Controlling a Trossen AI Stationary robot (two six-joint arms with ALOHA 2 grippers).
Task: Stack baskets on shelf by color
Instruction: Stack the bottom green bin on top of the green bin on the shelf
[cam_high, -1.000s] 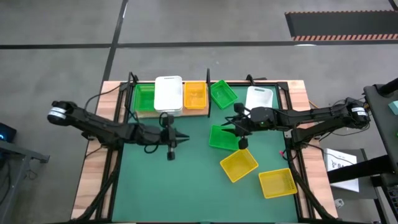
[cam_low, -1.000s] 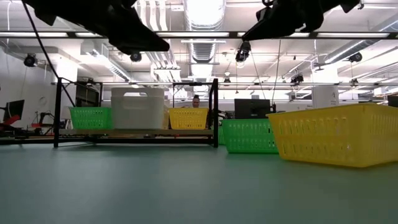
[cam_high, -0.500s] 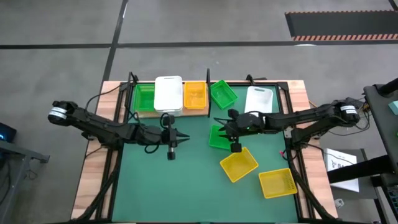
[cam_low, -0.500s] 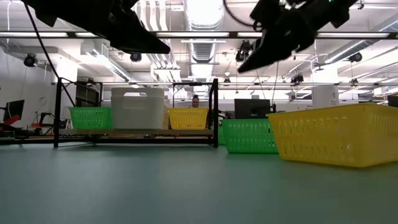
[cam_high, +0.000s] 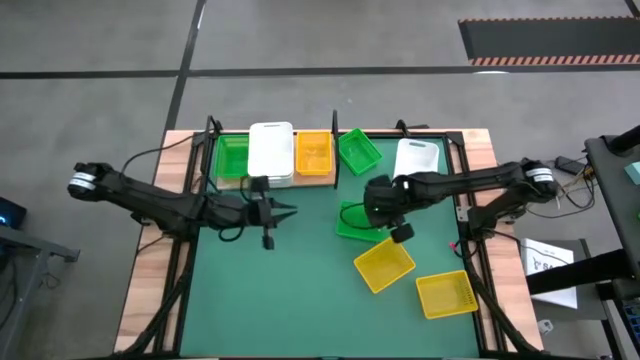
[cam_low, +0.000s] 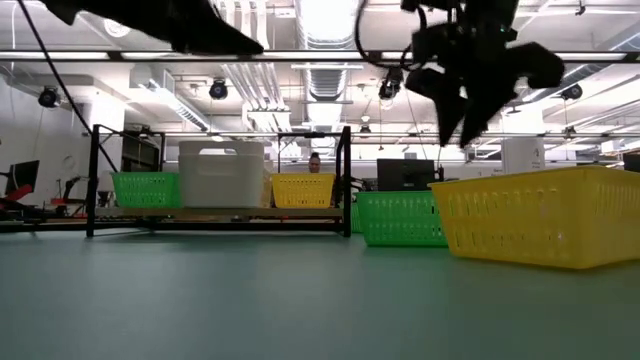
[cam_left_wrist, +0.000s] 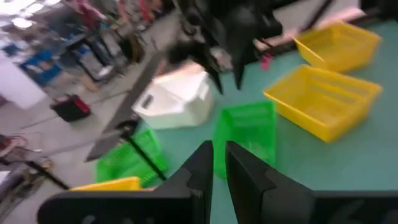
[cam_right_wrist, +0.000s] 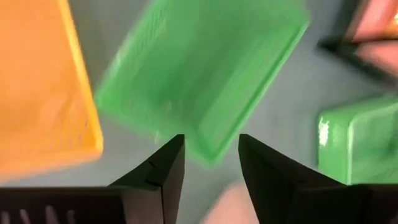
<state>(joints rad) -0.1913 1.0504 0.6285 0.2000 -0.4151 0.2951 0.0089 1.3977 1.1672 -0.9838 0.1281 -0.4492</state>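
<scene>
Overhead, the right gripper (cam_high: 375, 205) hangs jaws parted and empty above an empty green basket (cam_high: 352, 222) at mid-table. At twelve o'clock the shelf (cam_high: 325, 178) holds green, white and yellow baskets; the left gripper (cam_high: 285, 208), nearly closed, holds nothing.

The table (cam_high: 150, 270) has a pale wooden top with a green mat (cam_high: 300, 290) laid over most of it, and stands on a grey concrete floor (cam_high: 100, 40) crossed by dark seams. A black floor panel edged with red-and-white hazard striping (cam_high: 548, 40) lies at the far right. In the low view the room behind is a large workshop: a ceiling of white ducts (cam_low: 325, 75) and pipes, bright strip lights (cam_low: 325, 15), a dark monitor (cam_low: 405, 175) and a person (cam_low: 316, 162) sitting far off. A sheet of paper (cam_high: 548, 262) lies beside the table's right edge.
</scene>
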